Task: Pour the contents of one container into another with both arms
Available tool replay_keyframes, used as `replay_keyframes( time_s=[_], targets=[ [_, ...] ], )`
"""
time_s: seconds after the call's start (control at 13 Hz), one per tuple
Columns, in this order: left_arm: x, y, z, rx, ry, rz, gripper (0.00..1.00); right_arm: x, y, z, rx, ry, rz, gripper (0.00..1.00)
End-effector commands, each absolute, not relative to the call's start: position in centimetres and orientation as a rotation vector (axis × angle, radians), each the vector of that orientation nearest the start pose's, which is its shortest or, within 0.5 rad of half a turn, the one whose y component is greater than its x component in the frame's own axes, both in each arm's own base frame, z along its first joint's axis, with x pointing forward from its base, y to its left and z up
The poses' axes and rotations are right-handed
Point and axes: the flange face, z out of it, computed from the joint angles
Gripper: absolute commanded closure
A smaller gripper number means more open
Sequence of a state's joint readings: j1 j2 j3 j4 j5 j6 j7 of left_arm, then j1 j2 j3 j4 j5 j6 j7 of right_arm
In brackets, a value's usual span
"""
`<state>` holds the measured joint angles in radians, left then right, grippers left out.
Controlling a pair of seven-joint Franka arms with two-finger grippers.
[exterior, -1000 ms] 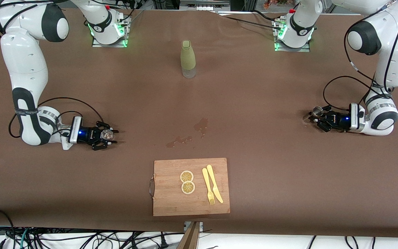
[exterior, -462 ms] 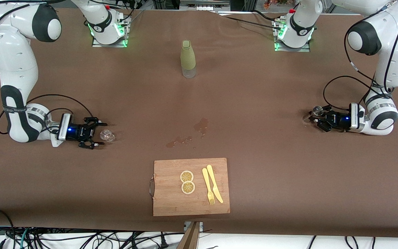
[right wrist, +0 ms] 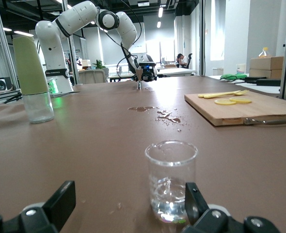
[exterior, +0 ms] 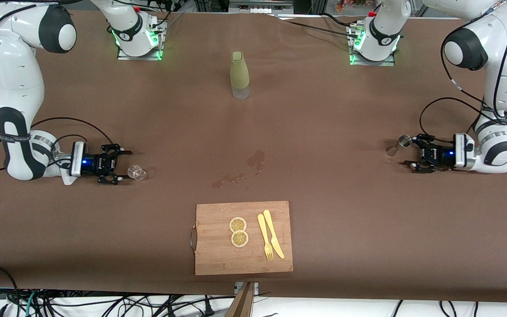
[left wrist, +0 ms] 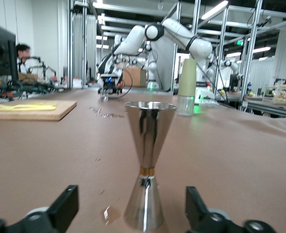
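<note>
A small clear glass (exterior: 137, 172) with a little liquid stands upright on the brown table toward the right arm's end. My right gripper (exterior: 120, 166) lies low beside it, open, its tips just short of it. In the right wrist view the glass (right wrist: 171, 180) stands just ahead of the spread fingers (right wrist: 60, 200), not between them. A steel jigger (exterior: 402, 142) stands upright toward the left arm's end. My left gripper (exterior: 412, 152) is open next to it. The left wrist view shows the jigger (left wrist: 148, 160) ahead of the wide gap, untouched by the fingers (left wrist: 194, 206).
A green-sleeved bottle (exterior: 240, 75) stands mid-table near the robots' bases. A wet spill (exterior: 257, 158) marks the middle of the table. Nearer the front camera lies a wooden cutting board (exterior: 211, 251) with two lemon slices (exterior: 238, 231), a yellow fork (exterior: 265, 237) and knife (exterior: 273, 233).
The right gripper let go of the glass and backed away toward its arm's end of the table. The left gripper opened off the jigger and drew back a little.
</note>
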<state>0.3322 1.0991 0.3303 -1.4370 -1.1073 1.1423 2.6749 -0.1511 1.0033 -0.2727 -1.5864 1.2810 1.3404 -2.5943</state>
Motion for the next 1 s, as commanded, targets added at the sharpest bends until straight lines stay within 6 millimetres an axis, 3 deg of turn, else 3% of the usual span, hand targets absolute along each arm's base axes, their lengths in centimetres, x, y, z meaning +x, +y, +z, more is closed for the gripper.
replay_keyframes(
  time_s=[0.0,0.15,0.31,0.38,0.54,0.77,0.92],
  targets=[
    [55.4,26.1,9.2,1.4,-1.346,0.795,0.0,58.1,-16.3,9.8,-1.367,-1.311,-0.94,0.0],
    [56.4,27.3,12.2,1.568,-1.256,0.623,0.0,57.5,-18.4,11.1,-1.405,-1.274,-0.873,0.0],
    [57.8,27.8,15.0,1.725,-1.161,0.468,0.0,58.0,-20.3,13.8,-1.509,-1.219,-0.798,0.0],
    [58.7,27.4,16.4,1.782,-1.12,0.395,0.0,59.1,-20.8,16.4,-1.567,-1.208,-0.737,0.0],
    [60.4,26.2,19.6,1.907,-0.995,0.231,0.0,61.3,-21.0,21.3,-1.669,-1.185,-0.58,0.0],
    [62.7,23.3,25.0,2.078,-0.83,0.007,0.0,63.1,-20.1,26.3,-1.83,-1.042,-0.381,0.0],
    [63.2,21.7,27.5,2.167,-0.742,-0.113,0.0,63.4,-19.1,29.1,-1.917,-0.961,-0.271,0.0]
  ],
)
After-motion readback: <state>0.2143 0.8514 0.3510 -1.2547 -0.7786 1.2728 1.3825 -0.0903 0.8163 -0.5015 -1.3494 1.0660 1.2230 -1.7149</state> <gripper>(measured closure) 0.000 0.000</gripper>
